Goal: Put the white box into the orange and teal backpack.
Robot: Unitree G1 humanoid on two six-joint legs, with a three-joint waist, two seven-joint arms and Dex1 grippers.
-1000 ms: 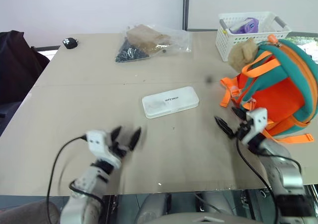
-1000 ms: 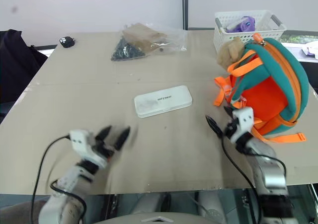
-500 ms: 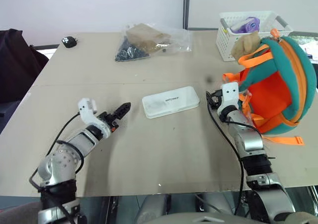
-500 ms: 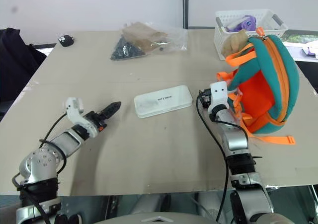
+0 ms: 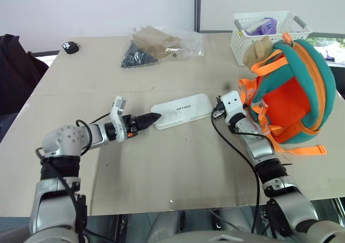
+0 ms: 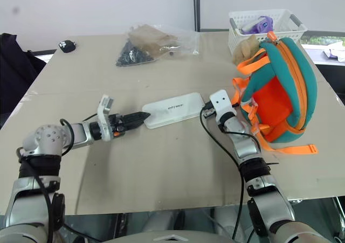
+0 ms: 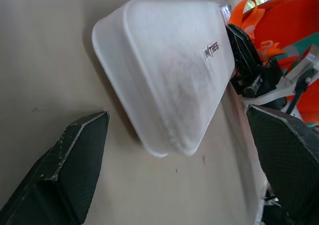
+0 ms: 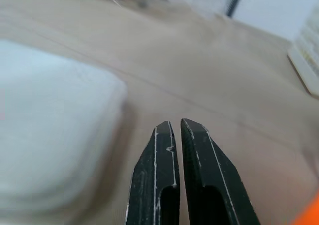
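Note:
The white box (image 5: 182,110) lies flat in the middle of the table, dark lettering up. My left gripper (image 5: 152,117) points level at its left end. The left wrist view shows that gripper (image 7: 177,112) open, with the box's (image 7: 169,70) near end between its fingers (image 7: 75,170). My right gripper (image 5: 216,111) is at the box's right end, shut with nothing in it; its fingers (image 8: 172,150) are pressed together beside the box (image 8: 50,135). The orange and teal backpack (image 5: 294,92) stands just right of my right arm, with a tan plush charm (image 5: 257,50) at its top.
A white slotted basket (image 5: 267,30) stands behind the backpack at the back right. A clear plastic bag (image 5: 159,44) with dark and tan contents lies at the back centre. A small black object (image 5: 70,47) sits at the back left. A dark fabric mass (image 5: 13,70) is beyond the table's left edge.
Both arms have come forward and inward to the two ends of the box. The left gripper has rolled and levelled out. The right gripper has gone from open to shut.

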